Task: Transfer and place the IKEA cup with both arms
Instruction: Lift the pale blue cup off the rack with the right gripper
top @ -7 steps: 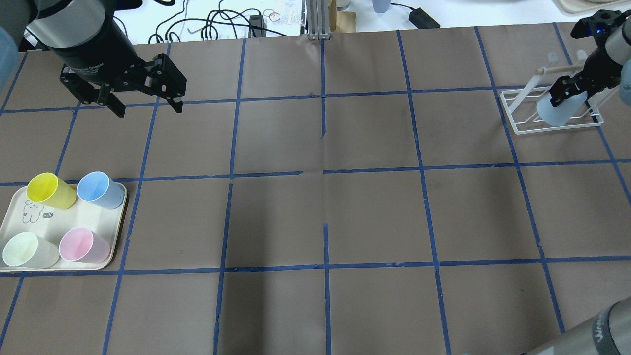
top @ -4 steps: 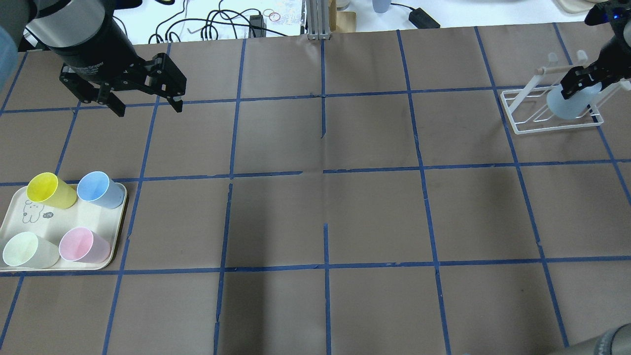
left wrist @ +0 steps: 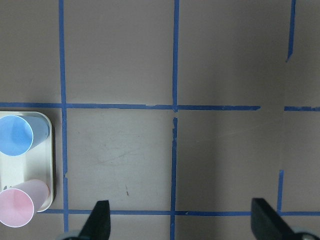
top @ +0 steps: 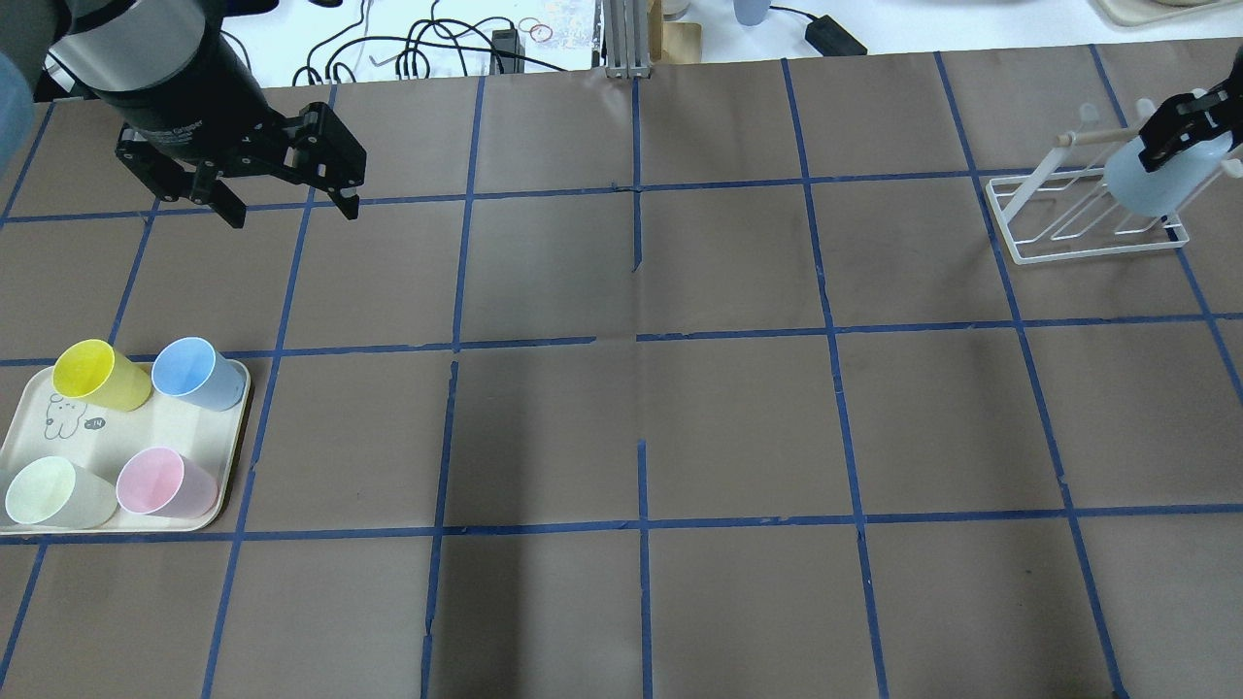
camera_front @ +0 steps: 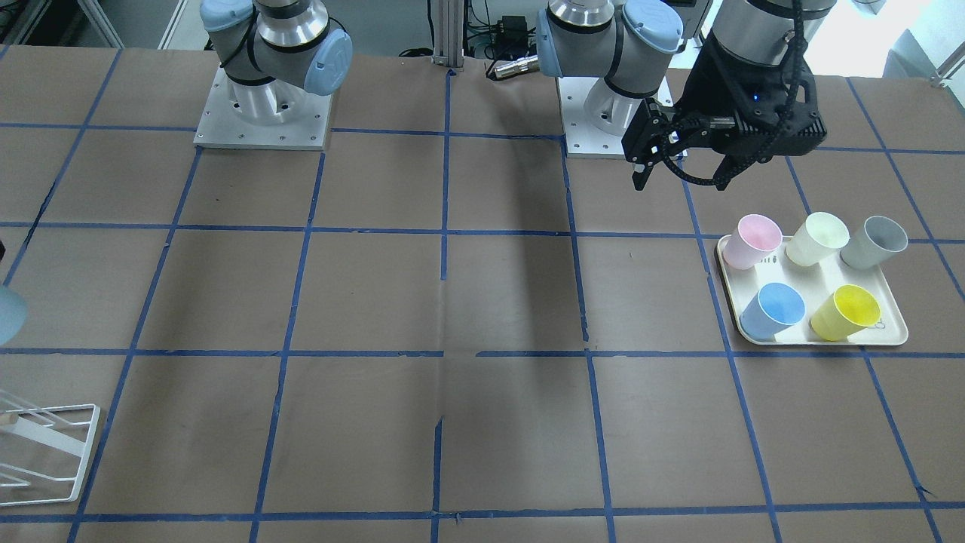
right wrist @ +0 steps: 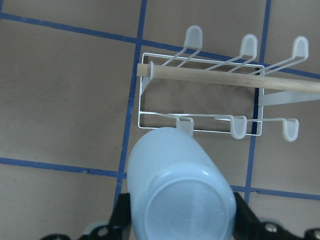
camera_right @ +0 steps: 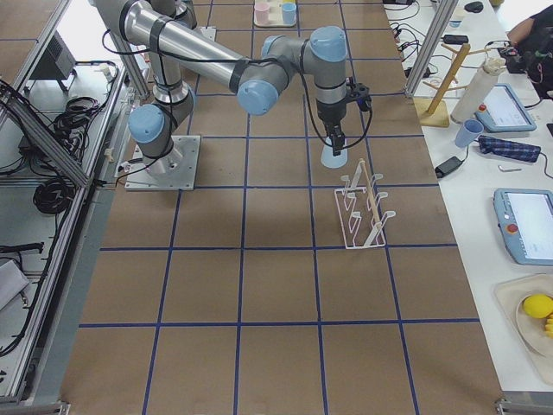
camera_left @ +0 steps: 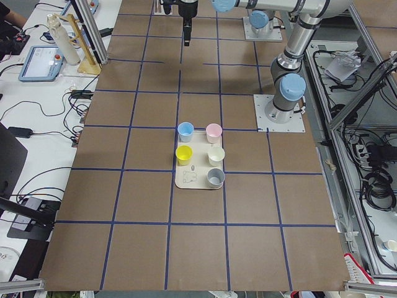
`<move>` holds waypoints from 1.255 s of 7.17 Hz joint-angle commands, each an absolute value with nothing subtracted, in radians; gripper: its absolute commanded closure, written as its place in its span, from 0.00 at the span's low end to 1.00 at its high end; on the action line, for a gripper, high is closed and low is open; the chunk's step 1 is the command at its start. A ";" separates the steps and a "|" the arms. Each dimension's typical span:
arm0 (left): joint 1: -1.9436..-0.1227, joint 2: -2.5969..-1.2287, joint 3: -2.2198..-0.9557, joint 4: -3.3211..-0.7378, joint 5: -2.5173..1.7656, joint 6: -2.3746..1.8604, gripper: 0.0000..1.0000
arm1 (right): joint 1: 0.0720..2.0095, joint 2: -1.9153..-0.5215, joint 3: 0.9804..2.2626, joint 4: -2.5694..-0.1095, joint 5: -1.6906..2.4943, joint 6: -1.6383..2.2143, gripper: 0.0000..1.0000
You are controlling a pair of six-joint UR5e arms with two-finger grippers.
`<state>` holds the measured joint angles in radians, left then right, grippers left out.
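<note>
Nearest, at the left of the brown-papered bench [top: 641,417], sat a cream plastic tray [top: 68,432] with a yellow cup [top: 92,374], a deeper blue cup [top: 194,374], a pink cup [top: 160,482] and a pale green cup [top: 49,492] upright on it. Beyond it the left pincer [top: 293,217] hovered, fingers spread wide, holding nothing. Farthest, at the right, the right pincer [top: 1170,153] clamped the pale icy-blue tapered plastic cup [top: 1151,186] mouth-down, off the bench, beside a white wire rack [top: 1054,228].

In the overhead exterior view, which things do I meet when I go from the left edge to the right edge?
tray → left gripper → white rack → IKEA cup
</note>
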<state>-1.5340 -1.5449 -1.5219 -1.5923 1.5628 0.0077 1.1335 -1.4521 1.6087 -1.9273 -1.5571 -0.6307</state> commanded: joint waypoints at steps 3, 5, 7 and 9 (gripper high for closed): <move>-1.507 -1.531 -1.542 -1.601 1.489 0.043 0.00 | 1.372 -1.482 1.604 -1.738 -1.318 -0.339 1.00; -1.436 -1.516 -1.548 -1.681 1.406 0.162 0.00 | 1.521 -1.489 1.611 -1.724 -1.306 -0.101 1.00; -1.289 -1.511 -1.569 -1.799 1.161 0.271 0.00 | 1.558 -1.525 1.615 -1.674 -1.089 -0.034 1.00; -1.210 -1.526 -1.700 -1.891 0.849 0.379 0.00 | 1.559 -1.552 1.615 -1.625 -0.768 0.005 1.00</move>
<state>-1.2574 -1.5168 -1.6188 -1.8454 1.0573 0.3228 1.5554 -1.5344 1.6148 -1.6569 -0.9589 -0.0176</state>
